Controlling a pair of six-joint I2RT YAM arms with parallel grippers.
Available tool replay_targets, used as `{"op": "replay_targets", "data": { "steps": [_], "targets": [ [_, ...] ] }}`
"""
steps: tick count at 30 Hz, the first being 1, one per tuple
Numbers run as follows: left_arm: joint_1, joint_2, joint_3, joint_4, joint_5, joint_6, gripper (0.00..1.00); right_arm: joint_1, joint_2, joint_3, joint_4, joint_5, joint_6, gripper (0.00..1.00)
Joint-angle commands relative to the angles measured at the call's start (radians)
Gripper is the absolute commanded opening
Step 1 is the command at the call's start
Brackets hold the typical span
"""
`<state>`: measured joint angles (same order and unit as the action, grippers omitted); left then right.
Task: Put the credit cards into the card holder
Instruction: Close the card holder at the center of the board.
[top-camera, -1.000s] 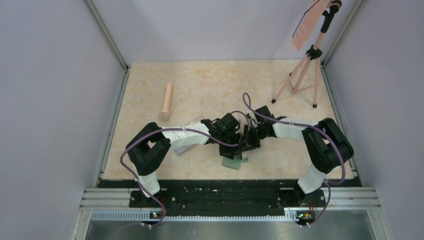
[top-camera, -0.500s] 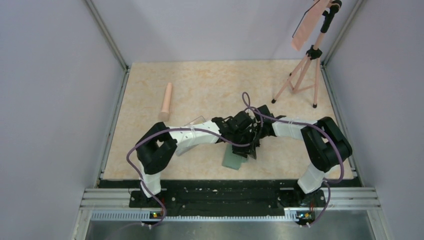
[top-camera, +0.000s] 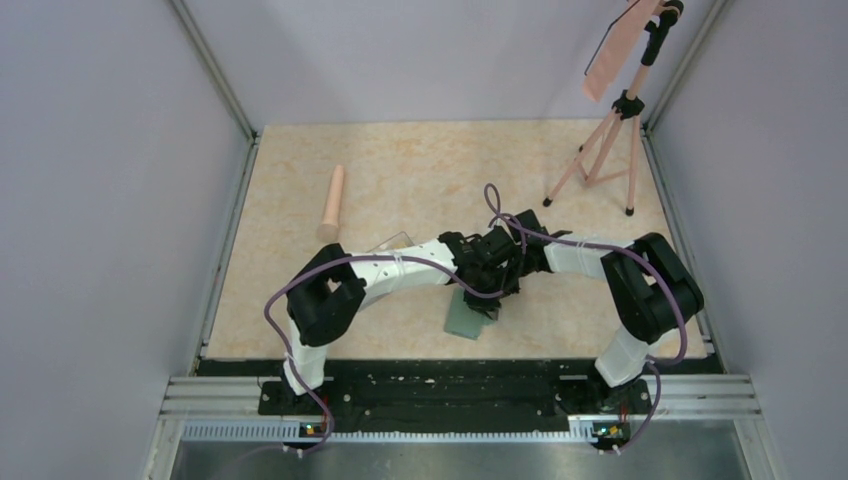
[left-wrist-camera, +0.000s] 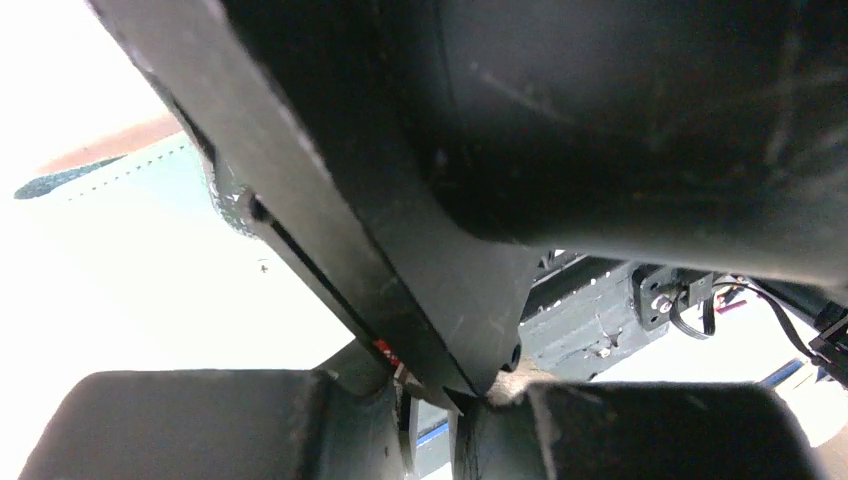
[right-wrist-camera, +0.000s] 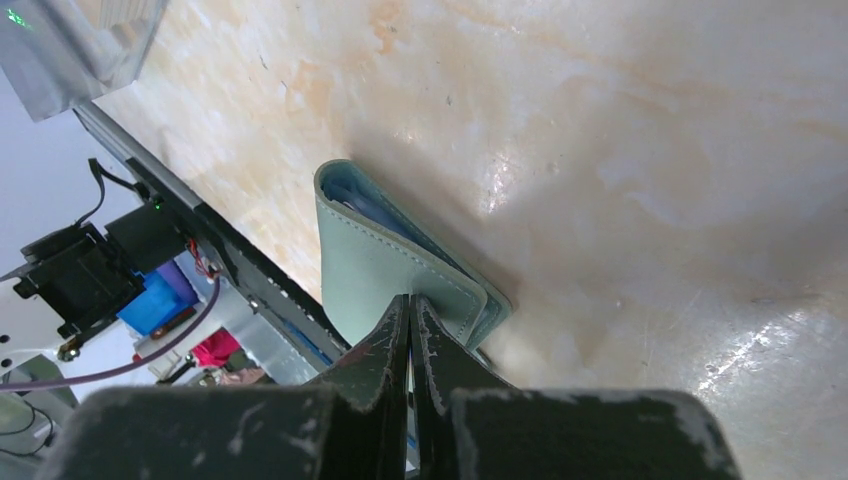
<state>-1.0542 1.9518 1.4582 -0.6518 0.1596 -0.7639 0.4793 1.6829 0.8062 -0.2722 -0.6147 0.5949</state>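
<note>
The card holder (top-camera: 462, 322), a flat muted-green wallet, lies near the table's front edge, under both grippers. In the right wrist view it (right-wrist-camera: 375, 265) rests on one edge, slightly parted, with pale blue pages inside. My right gripper (right-wrist-camera: 410, 300) is shut, its tips pinching the wallet's upper cover edge; it also shows in the top view (top-camera: 492, 300). My left gripper (top-camera: 497, 272) is pressed close against the right one. In the left wrist view its jaws (left-wrist-camera: 430, 400) are nearly together, with only the background rail and its blue line showing between them. The right gripper's dark body fills most of that view.
A clear plastic box (top-camera: 385, 243) sits under my left forearm and shows in the right wrist view (right-wrist-camera: 90, 40). A pink cylinder (top-camera: 332, 203) lies at the back left. A tripod (top-camera: 600, 150) stands at the back right. The black front rail (top-camera: 450, 385) runs just beyond the wallet.
My left gripper has moved right, up against the right gripper over the wallet. The wallet has not moved, and the small blue bit beside it still partly shows.
</note>
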Motion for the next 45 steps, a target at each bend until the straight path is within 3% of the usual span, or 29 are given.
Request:
{"op": "replay_targets", "data": {
  "steps": [1,5,10,19,25,45],
  "targets": [
    [-0.007,0.018,0.028,-0.007,-0.042,0.037,0.16,0.009,0.035,0.009,-0.005,0.110,-0.039,0.00],
    [-0.008,0.007,0.021,0.004,-0.039,0.038,0.37,0.009,0.035,0.015,-0.015,0.116,-0.046,0.00],
    [-0.018,0.014,0.031,0.032,-0.018,0.038,0.43,0.008,0.036,0.014,-0.016,0.117,-0.048,0.00],
    [-0.026,0.063,0.053,-0.040,-0.054,0.050,0.14,0.009,0.035,0.011,-0.017,0.119,-0.047,0.00],
    [-0.025,0.033,0.045,-0.085,-0.120,0.054,0.00,0.008,0.036,0.013,-0.019,0.119,-0.049,0.00],
    [0.045,-0.125,-0.169,0.043,-0.140,-0.012,0.00,0.009,0.023,0.002,-0.029,0.119,-0.060,0.00]
  ]
}}
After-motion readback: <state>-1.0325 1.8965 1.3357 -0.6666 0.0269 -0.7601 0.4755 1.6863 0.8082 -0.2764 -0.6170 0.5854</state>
